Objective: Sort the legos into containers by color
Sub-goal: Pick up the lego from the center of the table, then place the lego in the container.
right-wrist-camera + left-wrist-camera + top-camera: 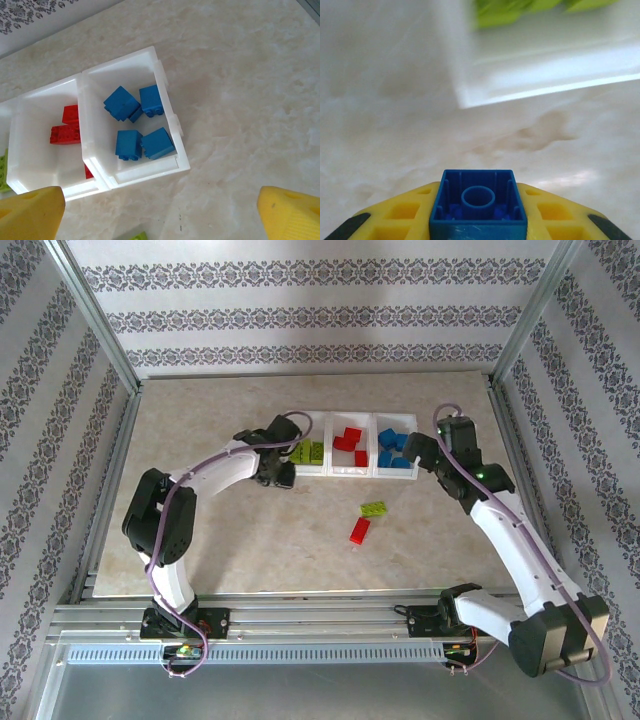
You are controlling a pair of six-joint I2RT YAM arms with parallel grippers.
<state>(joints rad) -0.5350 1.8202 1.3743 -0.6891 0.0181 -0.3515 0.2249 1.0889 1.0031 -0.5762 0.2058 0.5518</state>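
A beige marble-look table (pixel 250 550) sits boxed in by striped, floral-banded wallpaper walls (pixel 300 315).

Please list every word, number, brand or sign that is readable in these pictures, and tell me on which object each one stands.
None: no text can be read in any view.
Wallpaper: ornamental pattern, no letters.
Blue brick close to the left wrist camera: no lettering visible on its hollow underside.
Bricks in the tray: any marks on the studs are too small to read.

No text, number or brand mark is legible on the legos (pixel 121 103) or the containers (pixel 150 174)
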